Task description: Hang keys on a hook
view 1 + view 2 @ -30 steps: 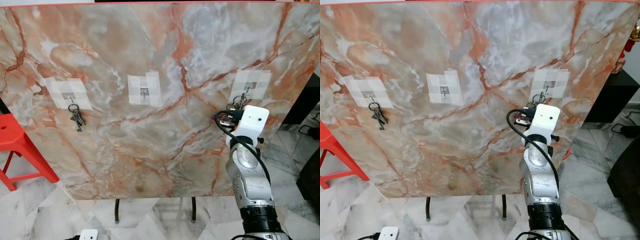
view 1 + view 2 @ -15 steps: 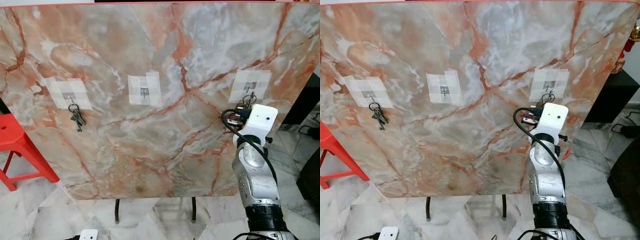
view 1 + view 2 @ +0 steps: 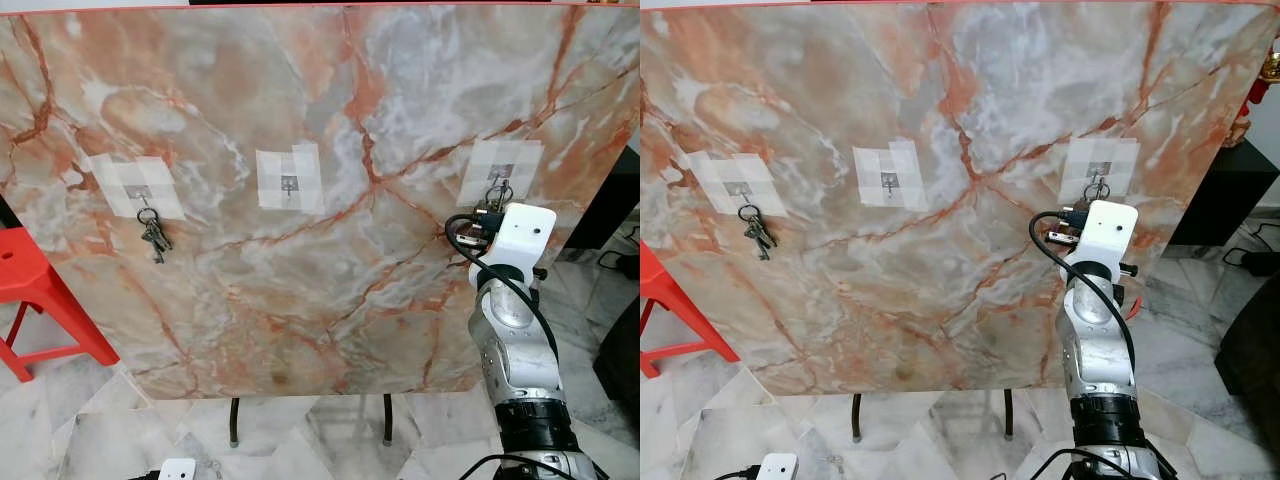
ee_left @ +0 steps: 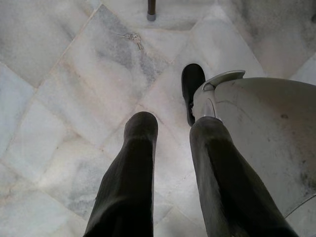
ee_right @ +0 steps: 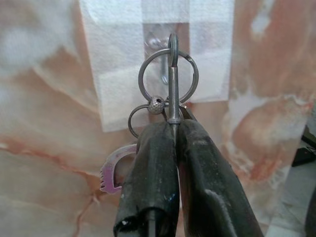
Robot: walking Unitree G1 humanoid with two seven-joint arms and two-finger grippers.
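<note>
An upright marble board [image 3: 330, 250] carries three small hooks on white tape patches. My right gripper [image 5: 173, 128] is shut on a bunch of keys; its key ring [image 5: 168, 74] stands up in front of the right hook [image 5: 159, 45]. I cannot tell whether the ring is over the hook. From the head, that right gripper [image 3: 487, 212] is pressed close to the board just under the right hook [image 3: 500, 176]. Another bunch of keys [image 3: 153, 236] hangs from the left hook. The middle hook [image 3: 289, 184] is bare. My left gripper [image 4: 173, 128] hangs open over the floor.
A red stool [image 3: 35, 290] stands at the board's left edge. The board rests on thin black legs [image 3: 233, 420] over a marble tile floor [image 3: 90, 430]. A loose set of keys [image 4: 131, 37] lies on the tiles. A dark cabinet [image 3: 1225, 190] stands to the right.
My right gripper has carried its keys up and to the right, from beside the tape patch to right under the right hook. The left arm has not moved.
</note>
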